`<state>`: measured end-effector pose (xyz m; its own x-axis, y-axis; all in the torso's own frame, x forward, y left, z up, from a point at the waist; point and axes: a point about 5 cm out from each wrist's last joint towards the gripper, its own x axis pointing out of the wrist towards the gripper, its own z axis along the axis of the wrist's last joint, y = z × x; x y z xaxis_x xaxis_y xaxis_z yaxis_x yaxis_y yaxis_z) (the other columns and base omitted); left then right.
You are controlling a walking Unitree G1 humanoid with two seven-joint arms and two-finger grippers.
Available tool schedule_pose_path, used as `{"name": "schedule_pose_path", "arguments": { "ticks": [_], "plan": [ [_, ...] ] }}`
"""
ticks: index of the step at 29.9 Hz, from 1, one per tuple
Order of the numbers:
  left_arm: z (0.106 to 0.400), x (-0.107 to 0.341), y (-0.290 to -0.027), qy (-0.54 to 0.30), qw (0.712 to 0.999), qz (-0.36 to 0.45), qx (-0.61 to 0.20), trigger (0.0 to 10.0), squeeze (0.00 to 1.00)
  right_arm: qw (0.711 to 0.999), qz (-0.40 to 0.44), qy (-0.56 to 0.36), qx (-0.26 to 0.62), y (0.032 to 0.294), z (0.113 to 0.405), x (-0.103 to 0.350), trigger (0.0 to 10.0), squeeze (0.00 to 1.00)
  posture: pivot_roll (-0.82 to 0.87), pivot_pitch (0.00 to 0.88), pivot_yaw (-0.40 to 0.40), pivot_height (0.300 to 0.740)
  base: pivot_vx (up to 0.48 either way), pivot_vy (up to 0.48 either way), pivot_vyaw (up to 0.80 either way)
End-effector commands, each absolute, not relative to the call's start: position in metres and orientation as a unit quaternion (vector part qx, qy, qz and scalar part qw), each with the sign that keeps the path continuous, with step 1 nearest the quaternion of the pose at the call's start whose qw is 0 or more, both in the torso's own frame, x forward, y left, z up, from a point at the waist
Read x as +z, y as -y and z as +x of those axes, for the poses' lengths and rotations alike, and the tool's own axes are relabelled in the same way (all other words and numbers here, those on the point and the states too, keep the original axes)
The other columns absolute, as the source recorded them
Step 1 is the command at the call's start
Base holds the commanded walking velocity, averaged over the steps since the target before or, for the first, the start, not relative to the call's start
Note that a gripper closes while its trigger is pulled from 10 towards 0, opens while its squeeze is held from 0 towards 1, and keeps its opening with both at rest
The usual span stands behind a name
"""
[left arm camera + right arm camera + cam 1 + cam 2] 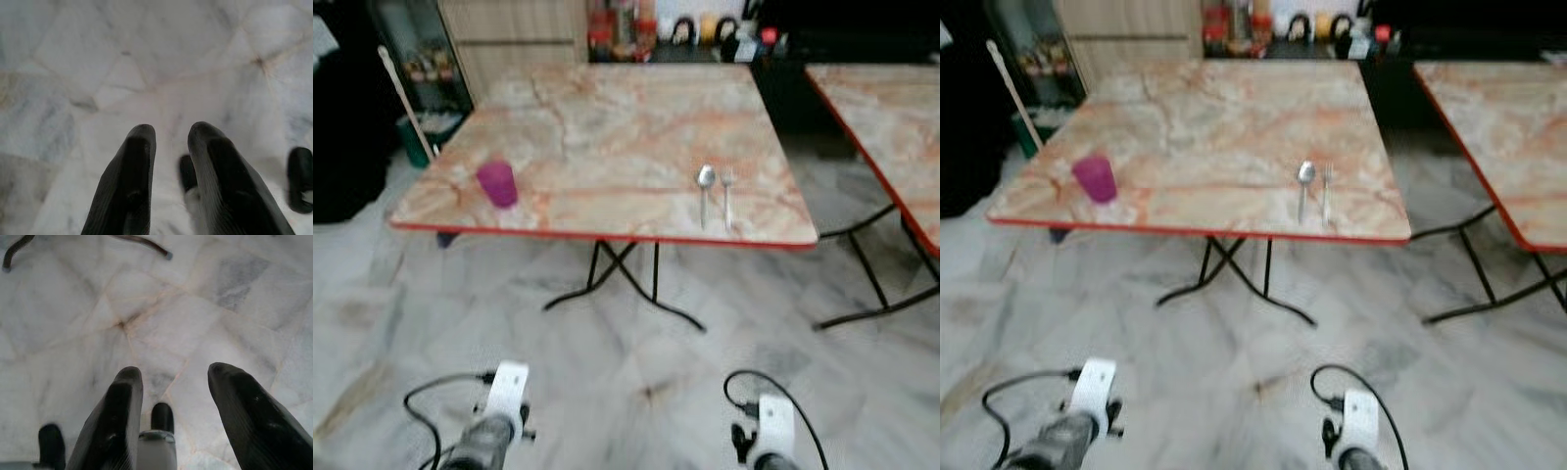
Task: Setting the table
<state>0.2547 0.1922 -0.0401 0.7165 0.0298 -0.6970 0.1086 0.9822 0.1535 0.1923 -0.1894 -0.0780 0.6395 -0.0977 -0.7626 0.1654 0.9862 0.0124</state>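
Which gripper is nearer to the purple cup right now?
Left. The left gripper hangs over the floor on the purple cup's side; the right gripper hangs over by the spoon.

1. Both head views are soft with blur; the spoon [705, 188] and fork [726, 191] on the worktop [607, 127] show little detail.
2. A second worktop [891, 127] is cut off by the right edge.
3. Bottles and jars [636, 29] behind are too blurred to identify.
4. Both arms are cropped at the bottom edge.
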Motion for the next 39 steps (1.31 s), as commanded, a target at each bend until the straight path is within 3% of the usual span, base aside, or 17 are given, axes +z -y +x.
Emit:
{"name": "schedule_pose_path", "arguments": {
  "ticks": [1,13,39],
  "plan": [
    [0.245,-0.046,-0.201,-0.392,0.914,0.1,-0.017,10.0,0.0,0.907,0.048,-0.413,-0.068,0.182,0.196,-0.077,10.0,0.0,0.03,0.114,-0.003,0.74,0.0,0.0,0.0],
    [0.248,-0.044,-0.197,-0.38,0.92,0.091,-0.022,10.0,0.0,0.907,0.051,-0.411,-0.073,0.182,0.196,-0.077,10.0,0.0,0.04,0.134,-0.004,0.74,0.0,0.0,0.0],
    [0.24,-0.051,-0.188,-0.391,0.914,0.096,-0.04,10.0,0.0,0.905,0.047,-0.416,-0.076,0.186,0.191,-0.079,10.0,0.0,0.03,0.144,-0.018,0.74,0.352,0.0,0.0]
  ]
}}
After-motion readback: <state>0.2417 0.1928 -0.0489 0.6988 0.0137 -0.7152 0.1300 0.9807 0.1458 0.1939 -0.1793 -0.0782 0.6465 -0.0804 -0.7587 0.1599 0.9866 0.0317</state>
